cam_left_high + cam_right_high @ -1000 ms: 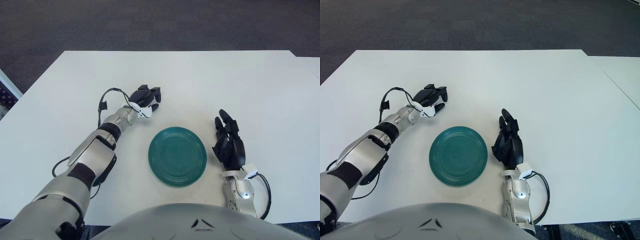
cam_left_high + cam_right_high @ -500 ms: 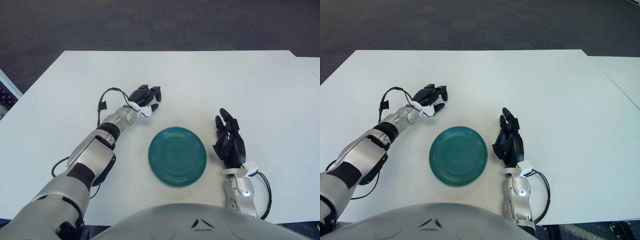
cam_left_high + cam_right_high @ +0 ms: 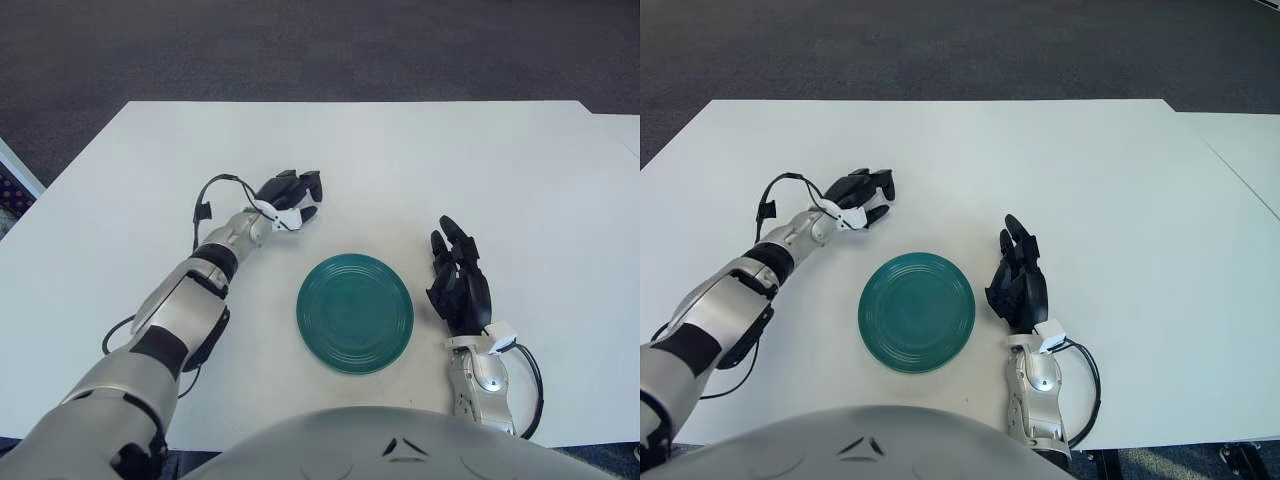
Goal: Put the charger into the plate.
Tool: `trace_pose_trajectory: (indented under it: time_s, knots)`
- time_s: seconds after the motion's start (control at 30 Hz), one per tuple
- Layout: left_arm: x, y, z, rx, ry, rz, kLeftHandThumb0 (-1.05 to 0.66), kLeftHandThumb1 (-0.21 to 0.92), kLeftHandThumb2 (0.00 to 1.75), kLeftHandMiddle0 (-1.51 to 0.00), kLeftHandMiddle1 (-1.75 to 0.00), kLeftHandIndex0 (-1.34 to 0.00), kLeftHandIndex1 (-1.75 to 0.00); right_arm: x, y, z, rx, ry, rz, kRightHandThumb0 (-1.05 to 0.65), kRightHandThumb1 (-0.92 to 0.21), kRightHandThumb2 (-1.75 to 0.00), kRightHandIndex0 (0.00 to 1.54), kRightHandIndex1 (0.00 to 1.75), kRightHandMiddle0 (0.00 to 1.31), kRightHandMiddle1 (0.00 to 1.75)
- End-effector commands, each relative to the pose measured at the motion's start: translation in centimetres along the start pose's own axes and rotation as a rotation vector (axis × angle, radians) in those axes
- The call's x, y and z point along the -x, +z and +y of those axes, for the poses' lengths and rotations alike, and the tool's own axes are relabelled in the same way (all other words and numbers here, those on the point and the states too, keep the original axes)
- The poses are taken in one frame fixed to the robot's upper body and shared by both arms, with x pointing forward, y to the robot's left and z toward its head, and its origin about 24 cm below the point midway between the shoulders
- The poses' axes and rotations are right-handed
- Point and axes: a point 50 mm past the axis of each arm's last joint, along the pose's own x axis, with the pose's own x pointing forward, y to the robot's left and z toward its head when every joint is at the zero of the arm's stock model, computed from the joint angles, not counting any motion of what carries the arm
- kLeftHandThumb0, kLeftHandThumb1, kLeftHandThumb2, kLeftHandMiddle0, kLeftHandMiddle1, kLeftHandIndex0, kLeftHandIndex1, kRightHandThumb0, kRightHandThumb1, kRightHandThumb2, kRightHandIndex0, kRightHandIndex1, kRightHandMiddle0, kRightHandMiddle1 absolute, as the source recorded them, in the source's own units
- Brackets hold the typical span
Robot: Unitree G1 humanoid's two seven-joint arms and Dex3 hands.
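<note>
Table (image 3: 420, 160): white top, wide bare stretches beyond the plate and out to the far edge.
Plate (image 3: 355, 312): green, near the front edge, between the two hands.
Left hand (image 3: 290, 192): reached out past the plate's far left, fingers curled; no charger to be seen in them.
Right hand (image 3: 458, 283): just right of the plate, fingers straight, holding nothing.
</note>
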Motion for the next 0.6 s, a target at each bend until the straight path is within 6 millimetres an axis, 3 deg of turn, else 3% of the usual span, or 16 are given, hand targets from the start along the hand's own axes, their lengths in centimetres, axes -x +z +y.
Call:
trace_pose_trajectory:
  time_s: [0.0,0.57]
  knots:
    - [0.6,-0.8,-0.7,-0.036,-0.052,0.011,-0.40,0.57,0.99,-1.02,-1.75,-0.41,-1.75,1.5,-2.5,-0.7,0.019,-0.041,0.121,-0.98,-0.92,-0.88,0.16,0.01,0.01,0.52]
    - [-0.2,1.7,1.4,-0.082,-0.003,-0.140,-0.39,0.58,0.97,-0.99,-1.75,-0.40,-1.75,1.3,-2.8,-0.7,0.038,-0.033,0.133,-1.01,-0.92,-0.89,0.19,0.01,0.00,0.54]
